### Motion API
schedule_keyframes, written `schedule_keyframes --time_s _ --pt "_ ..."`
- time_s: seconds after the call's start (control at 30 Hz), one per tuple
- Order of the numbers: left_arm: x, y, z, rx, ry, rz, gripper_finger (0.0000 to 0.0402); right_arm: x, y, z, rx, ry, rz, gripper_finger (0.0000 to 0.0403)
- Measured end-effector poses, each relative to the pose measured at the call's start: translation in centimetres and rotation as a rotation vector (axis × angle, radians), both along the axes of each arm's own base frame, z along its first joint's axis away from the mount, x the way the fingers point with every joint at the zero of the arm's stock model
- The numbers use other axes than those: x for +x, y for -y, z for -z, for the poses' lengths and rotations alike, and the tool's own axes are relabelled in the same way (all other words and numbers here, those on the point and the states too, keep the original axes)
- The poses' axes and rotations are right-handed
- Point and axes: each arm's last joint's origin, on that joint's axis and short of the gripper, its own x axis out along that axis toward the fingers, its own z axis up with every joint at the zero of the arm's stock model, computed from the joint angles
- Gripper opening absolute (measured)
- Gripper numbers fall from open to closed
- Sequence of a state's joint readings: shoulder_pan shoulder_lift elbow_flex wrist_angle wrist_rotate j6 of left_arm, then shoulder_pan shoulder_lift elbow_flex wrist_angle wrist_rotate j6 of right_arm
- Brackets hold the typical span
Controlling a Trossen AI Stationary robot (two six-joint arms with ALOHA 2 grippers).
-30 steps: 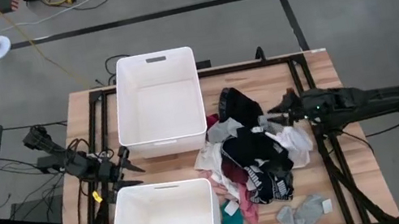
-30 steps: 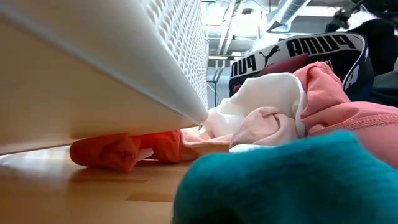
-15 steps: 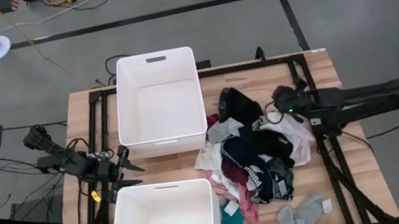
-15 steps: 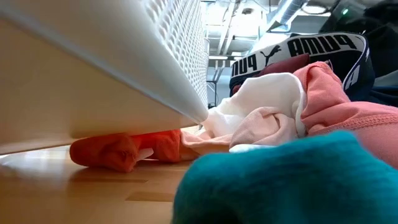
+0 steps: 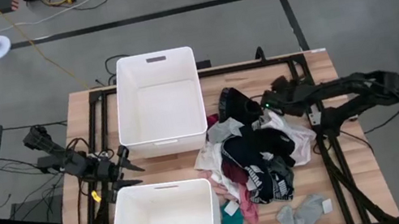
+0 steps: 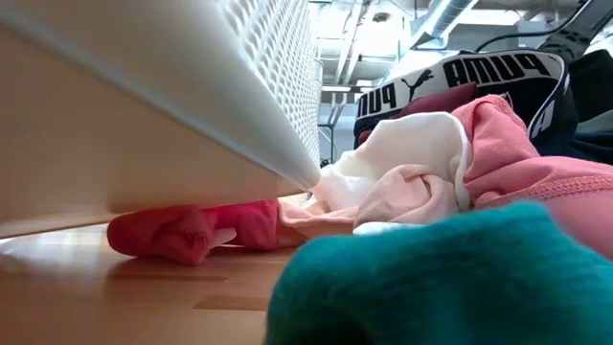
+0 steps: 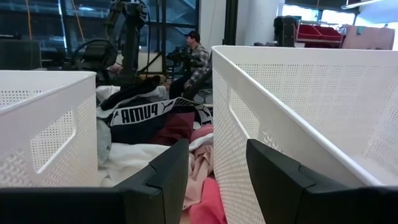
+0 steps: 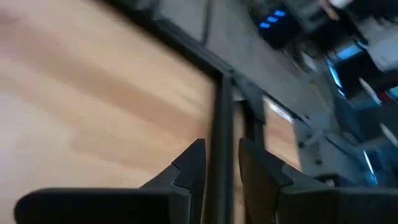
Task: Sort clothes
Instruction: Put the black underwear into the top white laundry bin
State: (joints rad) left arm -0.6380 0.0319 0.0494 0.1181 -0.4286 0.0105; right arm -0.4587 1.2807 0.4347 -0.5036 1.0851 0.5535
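The right tool [image 5: 267, 105] hovers at the clothes pile's [image 5: 261, 155] far edge, fingers slightly spread and holding nothing. Both white bins [image 5: 158, 101] sit empty, so sorting has barely begun; a firm pinch on one garment should come next. The left tool [image 5: 128, 166] waits between the bins, fingers apart.

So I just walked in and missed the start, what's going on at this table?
A two-armed robot is sorting a pile of clothes heaped on the wooden table beside two white bins, both with nothing in them. The right gripper is over the far edge of the pile; nothing shows between its fingers. The left gripper waits between the bins, fingers apart and holding nothing.
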Motion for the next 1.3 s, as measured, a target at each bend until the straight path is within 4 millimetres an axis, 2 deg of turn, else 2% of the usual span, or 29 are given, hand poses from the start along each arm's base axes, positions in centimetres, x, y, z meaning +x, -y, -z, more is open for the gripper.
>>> schedule_keyframes --time_s 0.1,0.23,0.5,0.6,0.73,0.87,0.97,1.13,1.3 --pt "0.0 0.0 0.0 -0.001 0.000 0.000 0.0157 0.6 0.3 -0.3 -0.051 0.074 0.001 0.0112" --pt "0.0 0.0 0.0 -0.001 0.000 0.001 0.0157 1.7 0.2 -1.7 -0.104 0.132 -0.093 0.0112" --pt "0.0 0.0 -0.4 -0.043 0.027 0.001 0.0157 2.6 -1.7 -7.4 -0.259 0.350 -0.341 0.0112" --pt "-0.1 -0.1 -0.9 -0.069 0.081 -0.001 0.0157 2.3 -3.2 -9.8 -0.294 0.482 -0.500 0.0112" --pt "-0.3 -0.2 -1.7 -0.072 0.161 -0.011 0.0157 1.7 -5.6 -12.1 -0.222 0.689 -0.876 0.0112" --pt "-0.4 -0.3 -2.0 -0.054 0.188 -0.019 0.0157 1.1 -8.2 -13.0 -0.080 0.850 -1.228 0.0112" --pt "-0.4 -0.3 -2.0 -0.051 0.190 -0.020 0.0157 0.9 -10.1 -13.0 0.024 0.887 -1.394 0.0112" --pt "-0.4 -0.2 -2.1 -0.053 0.200 0.004 0.0157 0.9 -12.9 -12.4 0.138 0.866 -1.540 0.0120" --pt "-0.5 -0.3 -2.4 -0.058 0.219 0.022 0.0157 1.1 -15.2 -12.8 0.178 0.848 -1.607 0.0170"
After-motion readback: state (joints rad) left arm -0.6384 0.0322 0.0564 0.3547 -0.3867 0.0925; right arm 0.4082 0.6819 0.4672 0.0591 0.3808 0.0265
